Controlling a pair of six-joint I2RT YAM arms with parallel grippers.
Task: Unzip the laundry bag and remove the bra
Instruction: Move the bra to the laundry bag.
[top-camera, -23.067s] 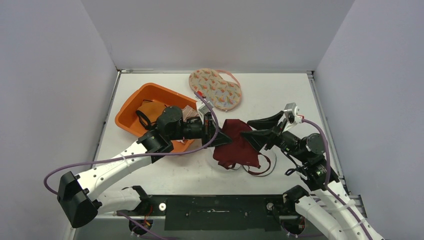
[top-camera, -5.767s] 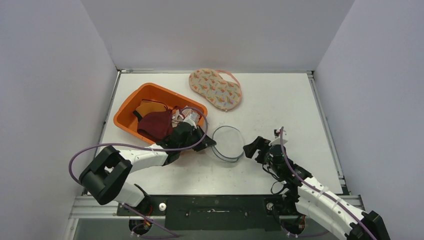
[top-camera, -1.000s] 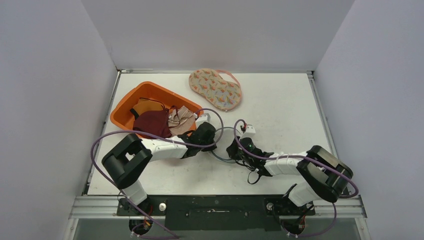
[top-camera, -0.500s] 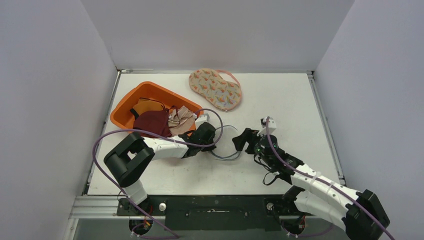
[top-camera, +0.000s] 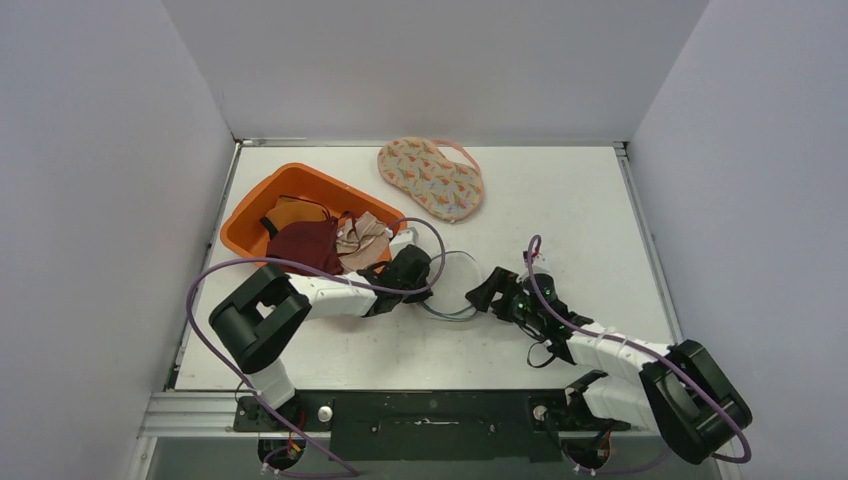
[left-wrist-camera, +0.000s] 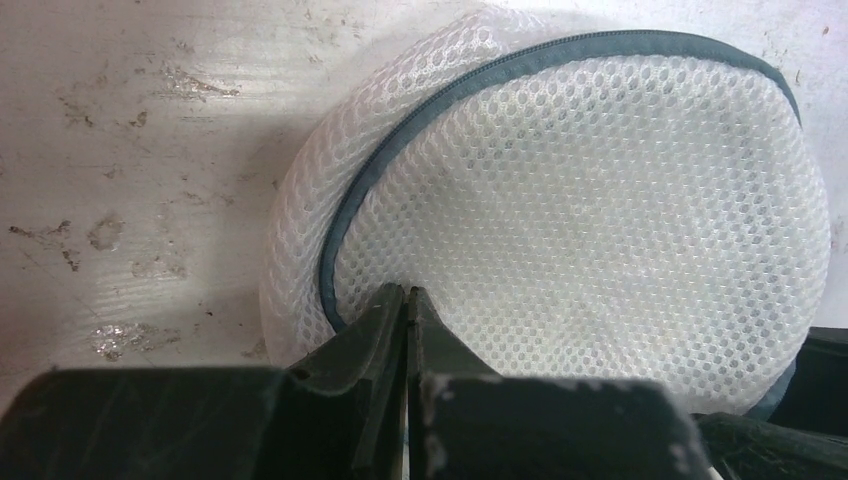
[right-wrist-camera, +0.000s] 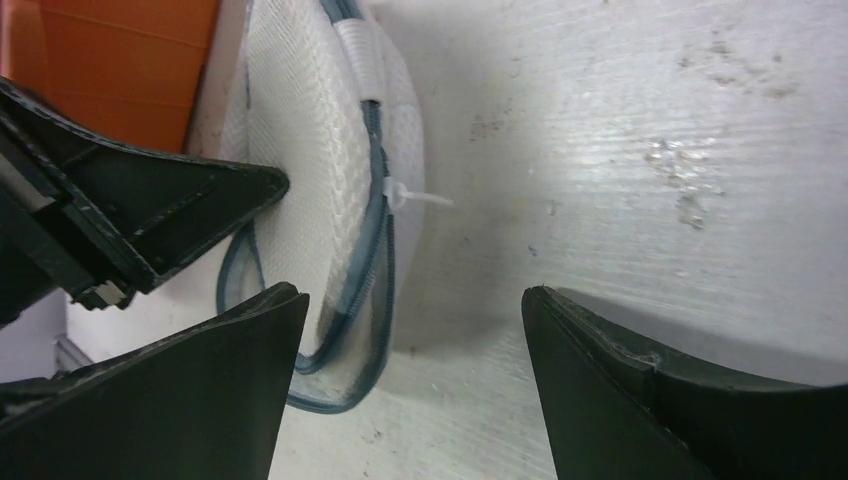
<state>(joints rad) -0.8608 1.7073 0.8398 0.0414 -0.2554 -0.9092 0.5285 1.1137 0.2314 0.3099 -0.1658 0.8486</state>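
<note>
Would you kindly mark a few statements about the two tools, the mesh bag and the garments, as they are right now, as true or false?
1. The left tool is shut on the rim of the mesh laundry bag. True.
2. The right tool is clamped on the bag. False: its jaws stand open next to the bag, gripping nothing.
3. The maroon bra lies in the orange bin. True.
4. The patterned fabric item lies in the bin. False: it lies on the table, beyond the bin.
</note>
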